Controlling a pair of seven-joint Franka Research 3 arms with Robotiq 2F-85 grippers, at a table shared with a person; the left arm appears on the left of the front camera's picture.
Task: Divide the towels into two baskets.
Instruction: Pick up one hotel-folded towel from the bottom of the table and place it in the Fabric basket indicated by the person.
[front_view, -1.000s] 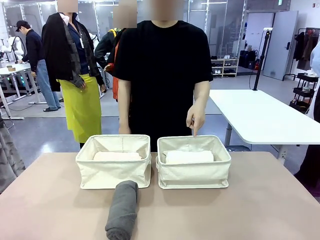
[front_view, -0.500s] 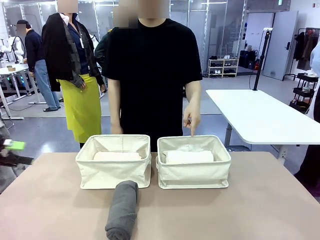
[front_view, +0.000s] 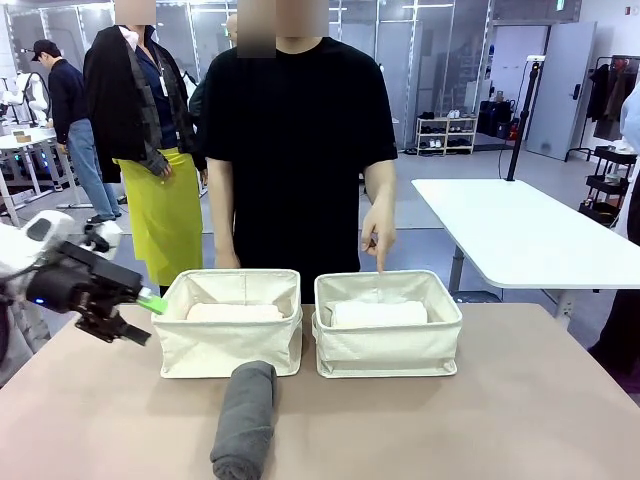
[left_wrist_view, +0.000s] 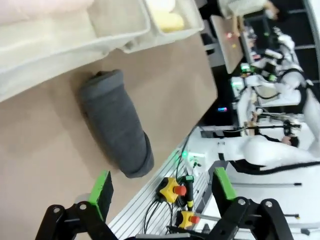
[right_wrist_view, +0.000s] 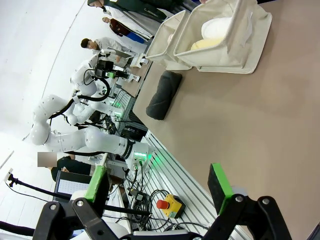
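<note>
A dark grey towel (front_view: 244, 418) lies rolled on the table, one end against the front of the left basket (front_view: 228, 350). That basket holds a pale pink towel (front_view: 235, 312). The right basket (front_view: 388, 352) holds a white towel (front_view: 378, 314) and a yellow towel (right_wrist_view: 210, 45) beside it. My left gripper (front_view: 145, 318) hangs open just left of the left basket, nothing between its green pads. Its wrist view shows the grey towel (left_wrist_view: 117, 129) ahead of the left gripper (left_wrist_view: 162, 187). My right gripper (right_wrist_view: 160, 182) is open and empty, far from the grey towel (right_wrist_view: 164, 94).
A person stands behind the baskets, one hand (front_view: 378, 235) pointing a finger down at the right basket's far rim. The brown table (front_view: 520, 420) is bare to the right. Emergency-stop buttons (left_wrist_view: 172, 189) sit past its near edge. A white table (front_view: 520, 235) stands behind.
My left arm has come in from the left and its gripper now hangs beside the left basket. The person shifted slightly; the pointing hand stays over the right basket.
</note>
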